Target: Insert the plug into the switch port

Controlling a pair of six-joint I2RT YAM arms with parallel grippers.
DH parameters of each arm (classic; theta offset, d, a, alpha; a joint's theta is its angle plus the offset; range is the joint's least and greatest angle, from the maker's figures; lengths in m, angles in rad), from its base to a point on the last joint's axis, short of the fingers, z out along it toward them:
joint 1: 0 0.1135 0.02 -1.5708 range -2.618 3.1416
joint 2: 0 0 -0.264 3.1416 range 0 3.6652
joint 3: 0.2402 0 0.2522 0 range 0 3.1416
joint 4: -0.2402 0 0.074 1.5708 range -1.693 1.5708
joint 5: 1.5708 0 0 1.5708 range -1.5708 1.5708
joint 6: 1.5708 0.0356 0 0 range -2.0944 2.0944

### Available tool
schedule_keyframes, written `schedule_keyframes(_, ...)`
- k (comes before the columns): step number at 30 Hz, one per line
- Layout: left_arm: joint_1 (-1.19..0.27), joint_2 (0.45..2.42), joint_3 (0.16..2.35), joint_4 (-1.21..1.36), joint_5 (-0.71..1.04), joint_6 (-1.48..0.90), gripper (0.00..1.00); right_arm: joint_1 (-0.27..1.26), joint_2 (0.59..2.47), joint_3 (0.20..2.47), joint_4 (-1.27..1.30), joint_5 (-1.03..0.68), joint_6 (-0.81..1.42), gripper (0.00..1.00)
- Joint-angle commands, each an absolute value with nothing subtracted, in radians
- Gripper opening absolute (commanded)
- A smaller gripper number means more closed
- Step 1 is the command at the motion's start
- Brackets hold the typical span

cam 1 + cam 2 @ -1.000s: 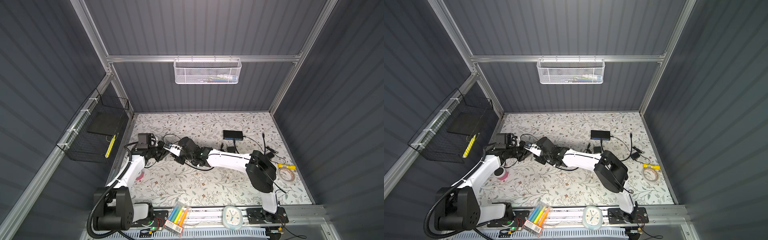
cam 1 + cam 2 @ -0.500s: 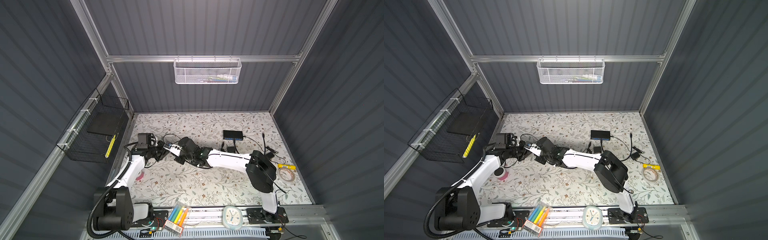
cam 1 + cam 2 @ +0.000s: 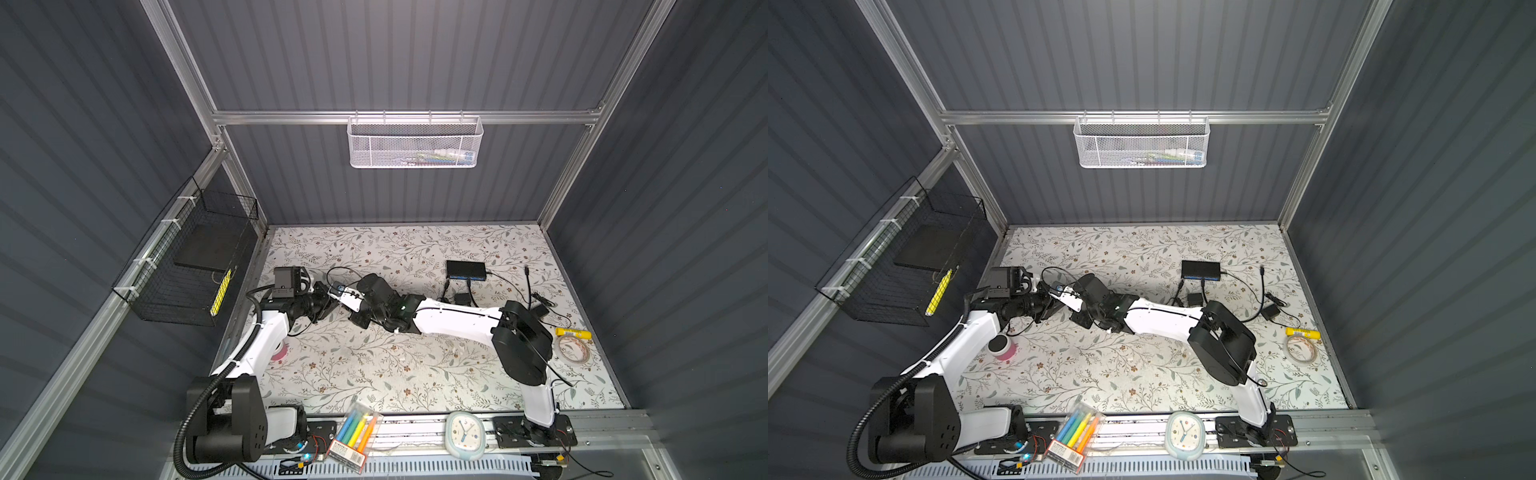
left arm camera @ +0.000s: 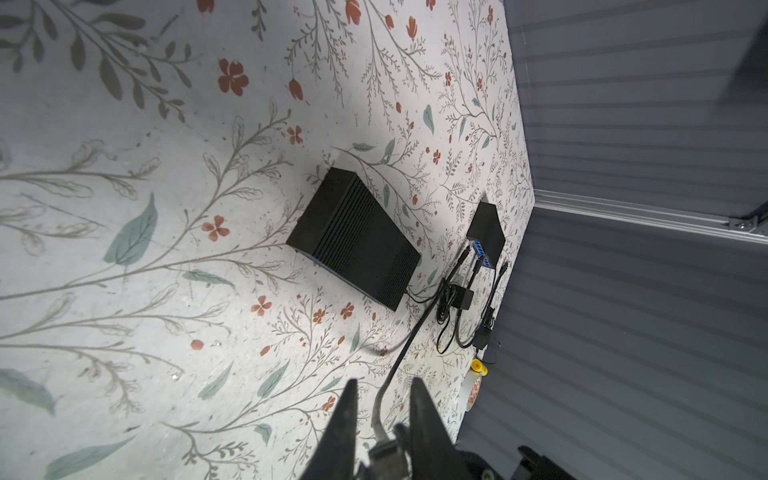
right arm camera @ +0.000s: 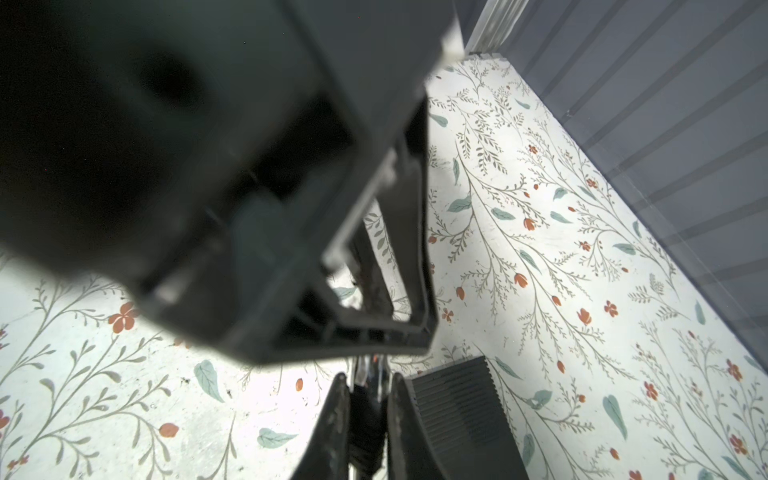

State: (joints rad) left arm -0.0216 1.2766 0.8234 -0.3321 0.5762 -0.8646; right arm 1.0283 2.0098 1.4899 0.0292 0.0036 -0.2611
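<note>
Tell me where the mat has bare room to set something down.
Bare: the front of the mat, bordered by the pink round thing, the right arm and the front rail; the back strip between the wall and the black box. Crowded: where the left arm meets the right, and the right edge, with cables, tape roll and yellow marker.

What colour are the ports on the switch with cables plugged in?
Blue, on the black switch; clearest in the left wrist view.

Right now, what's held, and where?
The right gripper pinches the plug by its dark body. The cable runs between the jaws of the left gripper; grip unclear.
</note>
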Motion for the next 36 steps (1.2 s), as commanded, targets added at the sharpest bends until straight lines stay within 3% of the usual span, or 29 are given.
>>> schedule_keyframes(1,0.013,1.237,0.86,-0.392,0.602,-0.823,0.3,1.007,1.972,1.463,0.023,-0.016,-0.212,0.0)
schedule_keyframes(7,0.051,1.231,0.867,-0.407,0.644,-0.775,0.36,0.978,1.936,1.42,0.045,-0.102,-0.146,0.0)
schedule_keyframes(19,0.048,1.242,0.795,-0.304,0.822,-0.705,0.36,0.91,1.867,1.372,0.068,-0.396,-0.025,0.0)
schedule_keyframes(36,0.038,1.192,0.737,-0.167,0.917,-0.719,0.31,0.897,1.879,1.39,0.029,-0.509,0.012,0.0)
